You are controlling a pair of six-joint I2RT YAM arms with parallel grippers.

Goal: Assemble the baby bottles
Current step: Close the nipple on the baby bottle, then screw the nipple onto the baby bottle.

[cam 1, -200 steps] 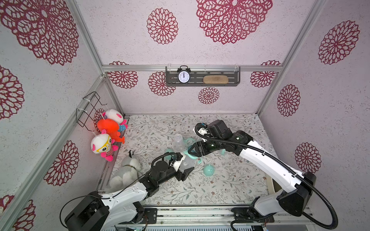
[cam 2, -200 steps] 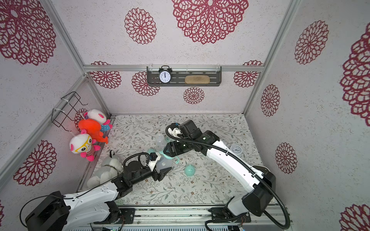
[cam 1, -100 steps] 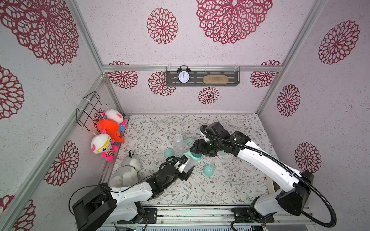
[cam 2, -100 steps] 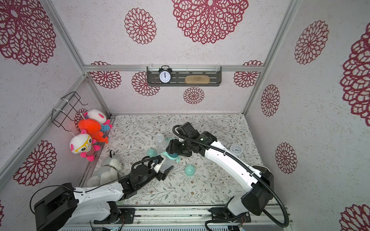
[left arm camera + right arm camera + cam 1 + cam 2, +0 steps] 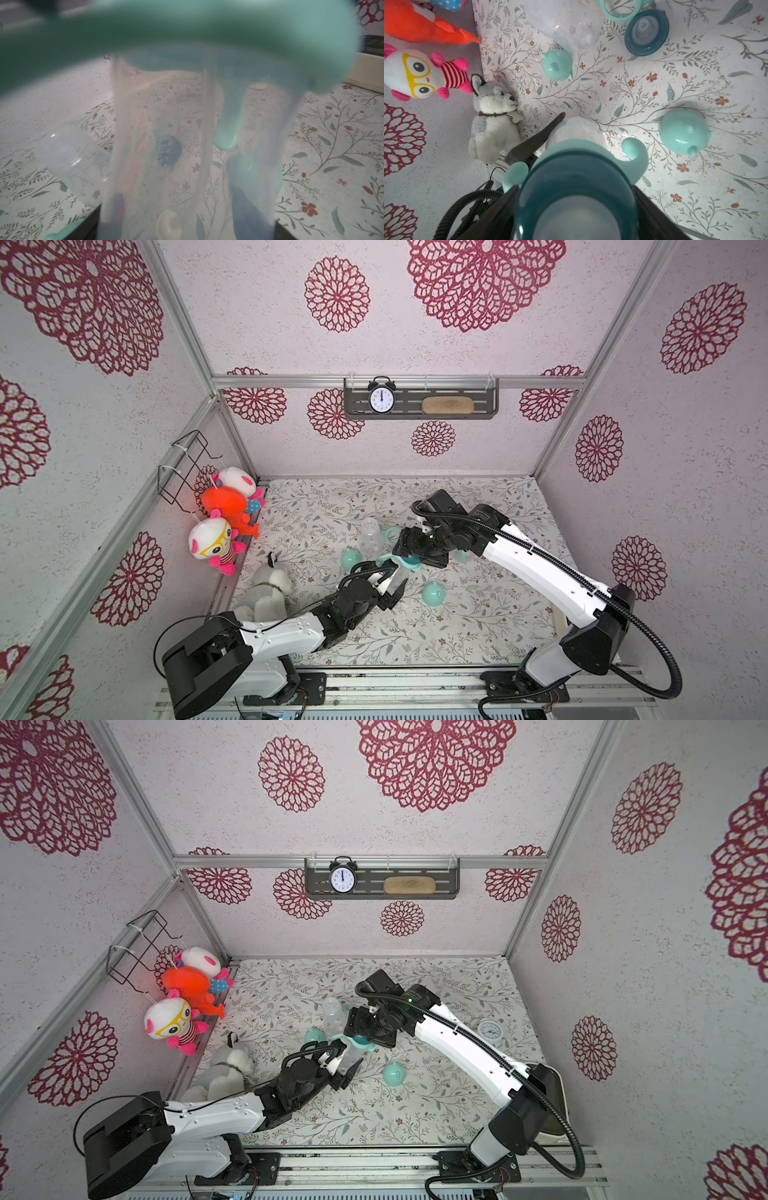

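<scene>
My left gripper (image 5: 392,588) (image 5: 180,207) is shut on a clear bottle (image 5: 397,573) (image 5: 166,135), held off the mat and tilted. On its neck sits a mint two-handled ring (image 5: 634,151) (image 5: 187,31), topped by a dark teal nipple collar (image 5: 575,187). My right gripper (image 5: 415,556) (image 5: 576,207) reaches over that collar, with a finger close on either side. Whether they press it cannot be told. A second clear bottle (image 5: 370,537) (image 5: 566,22) stands on the mat beside a loose ring (image 5: 620,10) and loose collar (image 5: 646,32). Two mint dome caps (image 5: 556,64) (image 5: 684,132) lie nearby.
A husky plush (image 5: 270,585) sits at the mat's left edge below the hanging plush toys (image 5: 224,506). A small white clock (image 5: 490,1031) stands on the mat at the right, near a white bin (image 5: 552,1094). A shelf (image 5: 419,400) hangs on the back wall.
The left arm has shifted and turned a little, the bottle still in its grip. The right gripper has come down a little onto the bottle's top.
</scene>
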